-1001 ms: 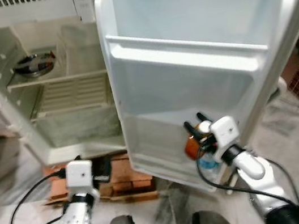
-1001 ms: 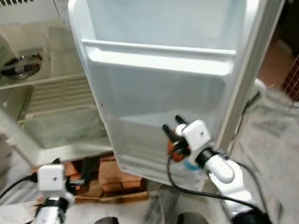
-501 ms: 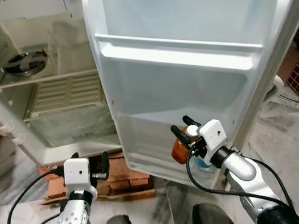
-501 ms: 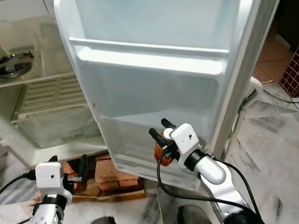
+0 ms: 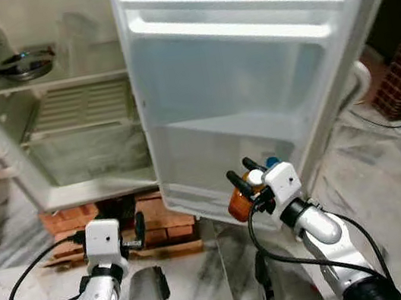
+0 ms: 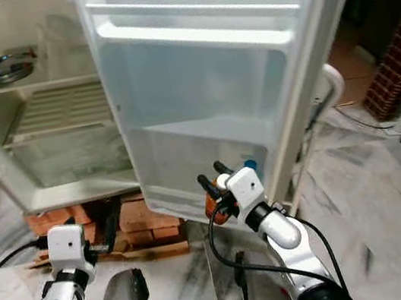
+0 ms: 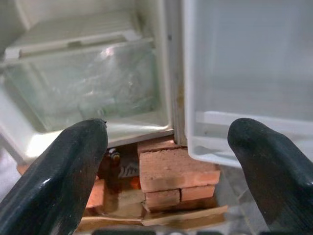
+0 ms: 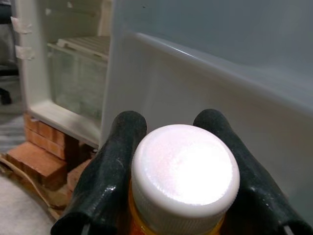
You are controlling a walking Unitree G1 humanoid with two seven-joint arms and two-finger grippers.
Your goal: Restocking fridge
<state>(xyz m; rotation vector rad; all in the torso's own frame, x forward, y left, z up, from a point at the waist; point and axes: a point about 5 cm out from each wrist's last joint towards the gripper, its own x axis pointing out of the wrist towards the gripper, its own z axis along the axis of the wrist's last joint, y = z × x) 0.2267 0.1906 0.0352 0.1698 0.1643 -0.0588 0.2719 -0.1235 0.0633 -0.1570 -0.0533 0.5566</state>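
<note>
**A:** Start with the big things. What stands before the robot?

**B:** A white single-door fridge cabinet (image 5: 79, 116) raised on a stack of red bricks (image 5: 159, 222), its inner shelves mostly bare, with a round steel dish (image 5: 23, 64) on the upper shelf and a clear crisper drawer (image 7: 83, 83) at the bottom. The white moulded fridge door (image 5: 249, 72) hangs wide open, its pale plastic rails facing the robot. The floor is grey marbled tile (image 5: 391, 187).

**A:** And the item being stocked?

**B:** An orange bottle with a white screw cap (image 8: 185, 171), held just in front of the door's lowest shelf (image 5: 192, 194). A small bottle with a blue cap (image 5: 272, 161) already stands in that shelf, close behind the wrist.

**A:** What are the grippers doing?

**B:** The right gripper (image 5: 240, 178) has its two black fingers clamped on the orange bottle, one on each side of the neck below the cap. The left gripper (image 7: 166, 161) is spread wide apart, holding nothing, low and pointed at the bricks and crisper.

**A:** So which step is this?

**B:** I'd judge the bottle is being carried to the door shelf, not yet set in it. Next it must be lifted over the shelf's front lip, kept upright, lowered beside the blue-capped one, then released.
</note>
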